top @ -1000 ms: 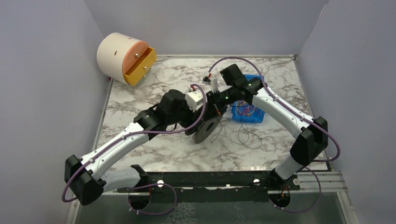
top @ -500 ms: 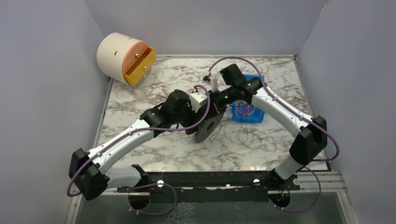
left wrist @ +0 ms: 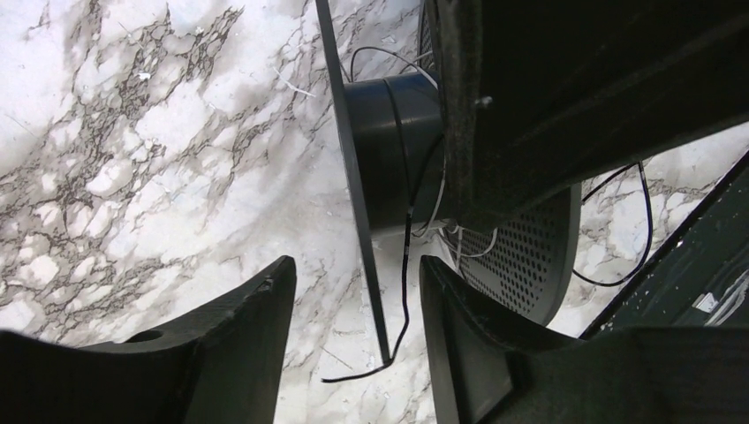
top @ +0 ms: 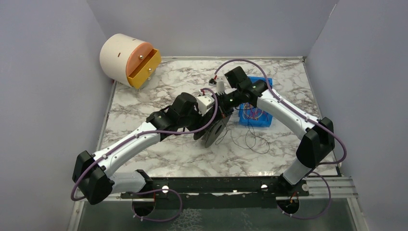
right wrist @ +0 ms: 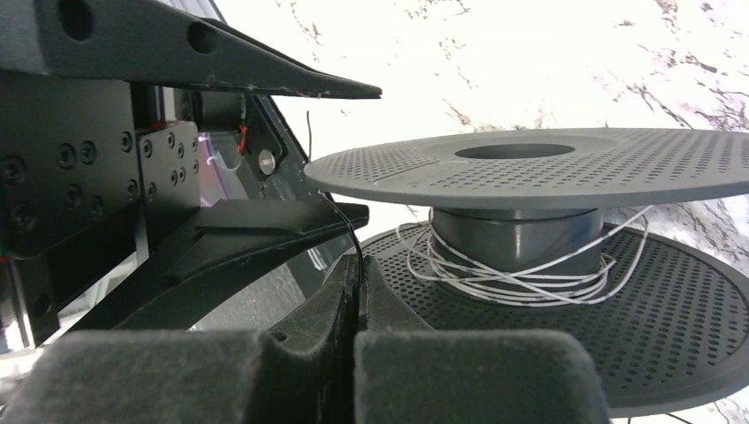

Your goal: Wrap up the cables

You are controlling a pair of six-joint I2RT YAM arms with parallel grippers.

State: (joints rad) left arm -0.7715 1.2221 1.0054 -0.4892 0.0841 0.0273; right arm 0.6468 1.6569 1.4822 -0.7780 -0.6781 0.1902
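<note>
A black double-disc spool point(top: 211, 131) stands on edge at mid-table. My left gripper point(left wrist: 356, 265) is open, its fingers either side of one thin disc rim point(left wrist: 353, 203) without touching it. A thin black cable point(left wrist: 406, 265) runs from my right gripper over the disc rim between those fingers, its end sticking out in the air. My right gripper point(right wrist: 360, 265) is shut on the black cable point(right wrist: 353, 238) just beside the spool's disc rim; the hub point(right wrist: 517, 228) carries loose turns of white wire point(right wrist: 512, 281). More black cable point(top: 250, 140) loops on the table.
A blue bin point(top: 262, 121) holding red, yellow and orange cables point(top: 252, 114) sits right of the spool, under the right arm. A cream drum with an orange drawer point(top: 130, 60) stands at the back left corner. Grey walls enclose the marble table point(top: 159, 154).
My left arm has come down slightly and its jaws have narrowed around the disc rim. The right gripper has stayed shut on the black cable, almost unmoved.
</note>
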